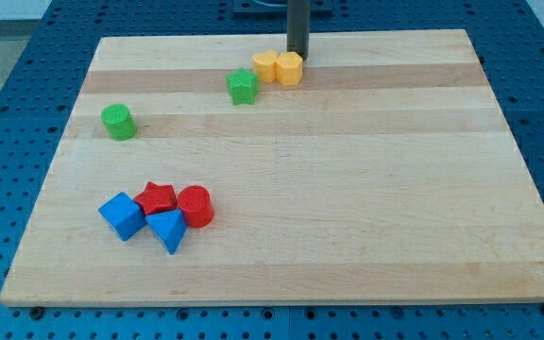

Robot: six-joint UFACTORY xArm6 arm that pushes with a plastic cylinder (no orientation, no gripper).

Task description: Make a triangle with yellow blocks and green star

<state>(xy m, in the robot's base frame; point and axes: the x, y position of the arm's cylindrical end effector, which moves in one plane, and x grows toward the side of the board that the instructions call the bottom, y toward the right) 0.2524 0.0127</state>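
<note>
Two yellow blocks sit side by side near the view's top middle: the left yellow block (265,65) and the right yellow block (289,68), touching each other. The green star (242,86) lies just down and left of them, a small gap away. My tip (297,55) stands right behind the right yellow block, at its upper right edge, touching or nearly touching it.
A green cylinder (118,122) stands at the view's left. A cluster at the lower left holds a blue cube (122,215), a red star (157,199), a red cylinder (195,206) and a blue triangle block (167,229). The wooden board (348,189) lies on a blue pegboard.
</note>
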